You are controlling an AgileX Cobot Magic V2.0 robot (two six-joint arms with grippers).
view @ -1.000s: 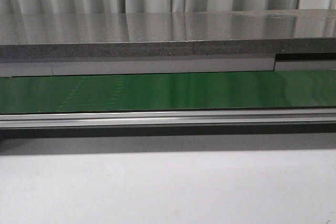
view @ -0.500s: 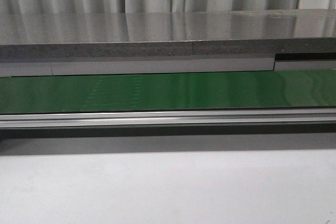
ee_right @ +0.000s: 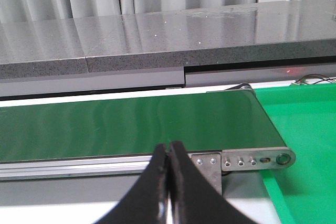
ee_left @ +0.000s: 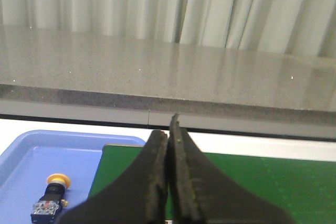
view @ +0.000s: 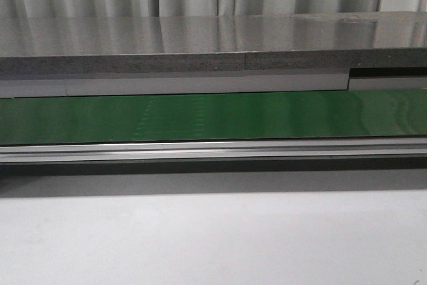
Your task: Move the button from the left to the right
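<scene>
The button (ee_left: 51,199), a yellow-orange cap on a black body, lies in a blue tray (ee_left: 31,156) in the left wrist view, beside the end of the green belt (ee_left: 252,182). My left gripper (ee_left: 169,129) is shut with nothing between its fingers, hanging over the belt's end and apart from the button. My right gripper (ee_right: 168,150) is also shut and empty, in front of the belt's metal rail (ee_right: 79,163). The front view shows neither gripper and no button.
The green conveyor belt (view: 213,117) runs across the front view behind an aluminium rail (view: 213,150). A grey stone ledge (view: 213,38) and curtains stand behind. A bright green bin (ee_right: 304,140) sits past the belt's right end. White tabletop (view: 213,238) lies in front.
Faint light patterns on the belt have drifted to the right. Nothing else differs in the front view.
</scene>
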